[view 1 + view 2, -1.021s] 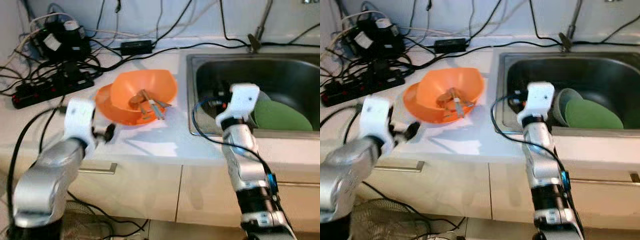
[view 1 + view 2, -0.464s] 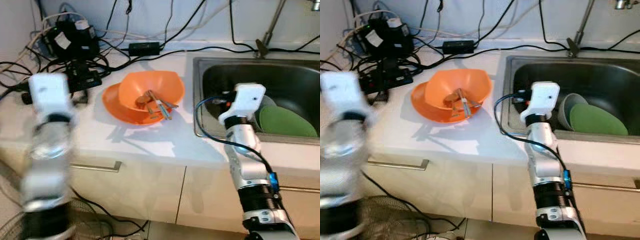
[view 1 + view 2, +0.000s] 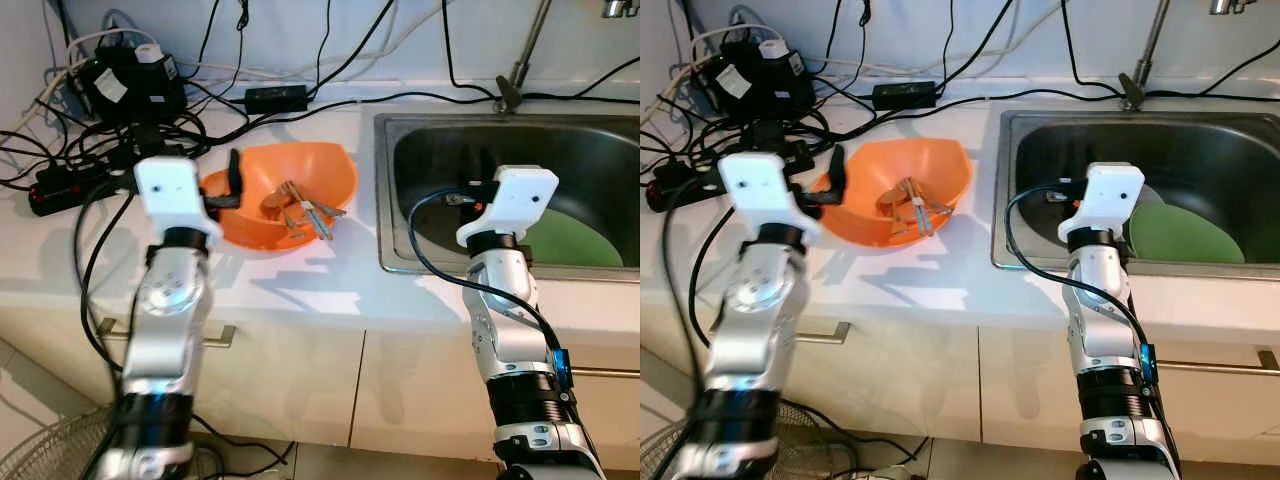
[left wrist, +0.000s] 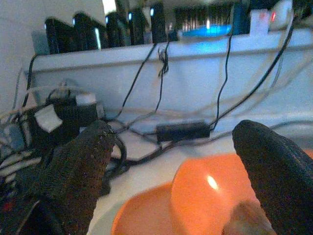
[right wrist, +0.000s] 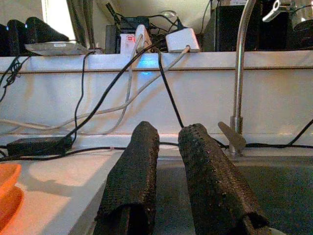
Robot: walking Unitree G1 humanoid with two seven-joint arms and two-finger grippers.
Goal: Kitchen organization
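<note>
green plate (image 3: 578,238) partly hidden behind right arm, bowl contents (image 3: 300,208) indistinct

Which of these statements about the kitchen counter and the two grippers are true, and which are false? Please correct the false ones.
1. The left gripper is open near the orange bowl. True.
2. The orange bowl is in the sink. False: it stands on an orange plate on the counter, left of the sink.
3. A green plate lies in the sink. True.
4. The right gripper has its fingers spread wide apart. False: they are close together.
5. The bowl is empty. False: it holds several small things.
</note>
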